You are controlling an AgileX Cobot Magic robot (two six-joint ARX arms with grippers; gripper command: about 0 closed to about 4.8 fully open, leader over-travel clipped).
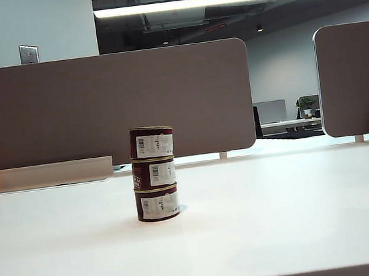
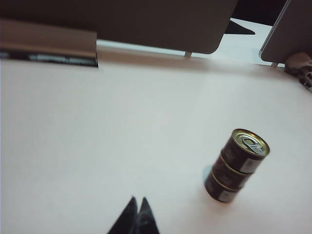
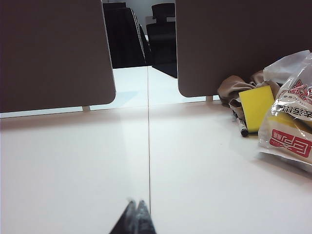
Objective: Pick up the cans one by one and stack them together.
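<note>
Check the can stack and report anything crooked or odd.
The three cans stand upright but not flush: the top can sits slightly offset right. Nothing spilled or dented. Left gripper and right gripper are shut, clear of it.

Three short round metal cans (image 1: 154, 173) are showing dark maroon sides with white barcode labels, and the top one is carrying a gold pull-tab lid (image 2: 250, 143); they are standing on a plain white bench (image 1: 281, 213) before grey-brown partition panels (image 1: 106, 107). The closed left pincer (image 2: 137, 214) and the closed right pincer (image 3: 136, 214) are both showing black, while a bright yellow flat card (image 3: 257, 106) and a clear plastic bag with red print (image 3: 292, 119) are lying at the bench's far right side.
</note>
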